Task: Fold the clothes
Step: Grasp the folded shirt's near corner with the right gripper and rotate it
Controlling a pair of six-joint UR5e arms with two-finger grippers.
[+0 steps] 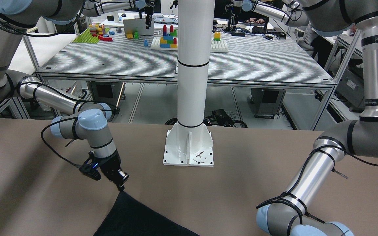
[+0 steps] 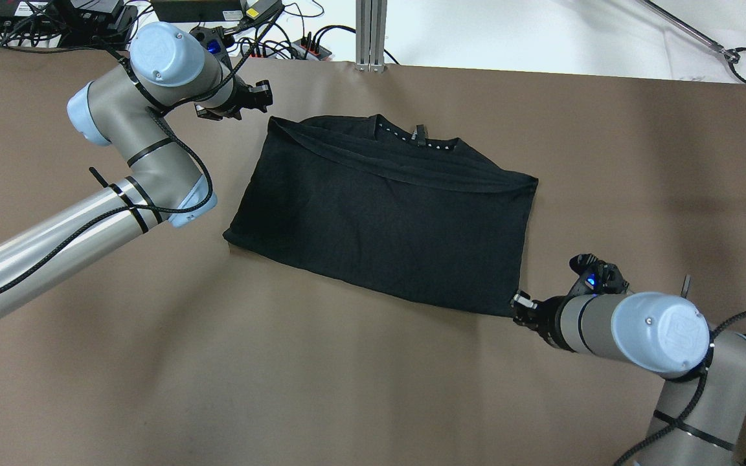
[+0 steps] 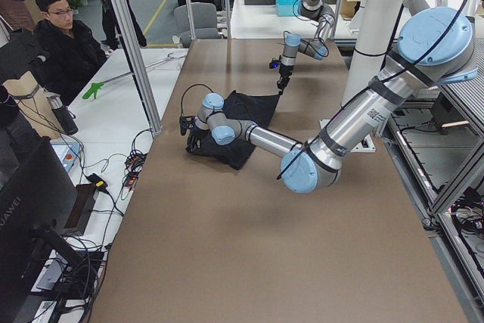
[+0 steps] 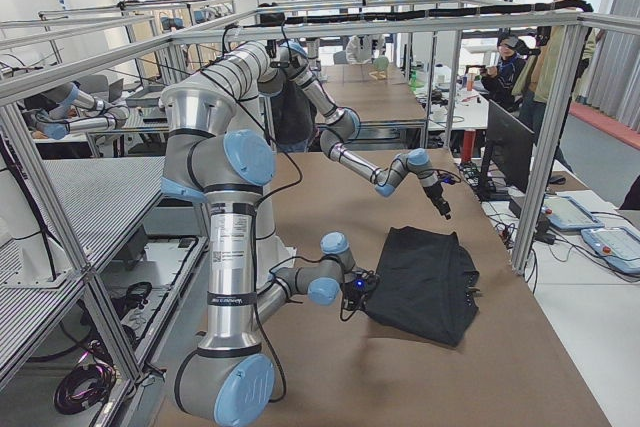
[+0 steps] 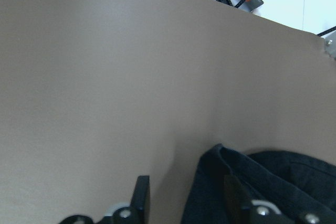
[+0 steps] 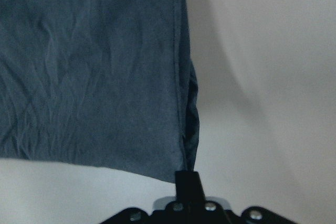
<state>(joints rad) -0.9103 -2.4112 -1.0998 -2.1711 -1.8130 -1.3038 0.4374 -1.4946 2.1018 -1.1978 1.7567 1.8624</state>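
Note:
The clothes are one black garment (image 2: 386, 213) lying partly on the brown table, its near right corner lifted, collar at the far side. It also shows at the bottom of the front view, as black fabric (image 1: 133, 216). My right gripper (image 2: 519, 305) is at its near right corner. In the right wrist view the fingers (image 6: 188, 182) are pressed together on that corner of the fabric (image 6: 94, 66). My left gripper (image 2: 265, 97) hovers just beyond the far left corner. Its fingers (image 5: 140, 196) stand apart there, and the garment's corner (image 5: 231, 166) lies by the right one, not gripped.
The white pillar's base (image 1: 189, 147) is bolted to the table on the robot's side. Cables and power strips (image 2: 269, 39) lie past the far edge. A person (image 3: 64, 35) sits beyond the far side. Bare brown tabletop (image 2: 282, 375) surrounds the garment.

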